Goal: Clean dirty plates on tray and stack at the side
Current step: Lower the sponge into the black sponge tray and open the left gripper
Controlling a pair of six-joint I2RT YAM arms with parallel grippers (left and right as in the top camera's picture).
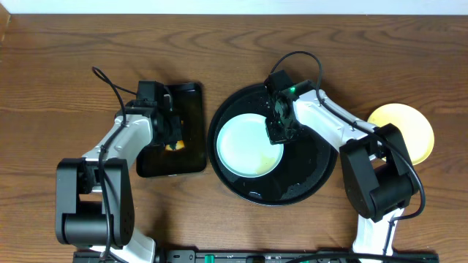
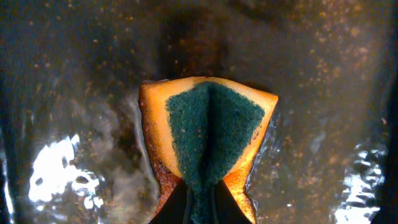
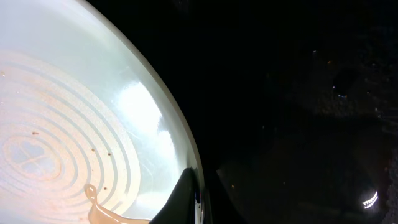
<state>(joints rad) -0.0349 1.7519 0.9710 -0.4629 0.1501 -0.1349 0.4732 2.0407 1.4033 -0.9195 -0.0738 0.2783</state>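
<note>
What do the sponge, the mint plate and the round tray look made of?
The sponge: soft orange foam with a rough green scouring face; it folds under the pinch. The mint plate: glazed ceramic or melamine, can't tell; smooth, glossy highlights. The round tray: glossy black, likely plastic or lacquer; mirror-like reflections.

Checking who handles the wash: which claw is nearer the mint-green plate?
Right. The right claw pinches the rim of the mint-green plate; the left claw is away over the rectangular tray, holding a sponge.
</note>
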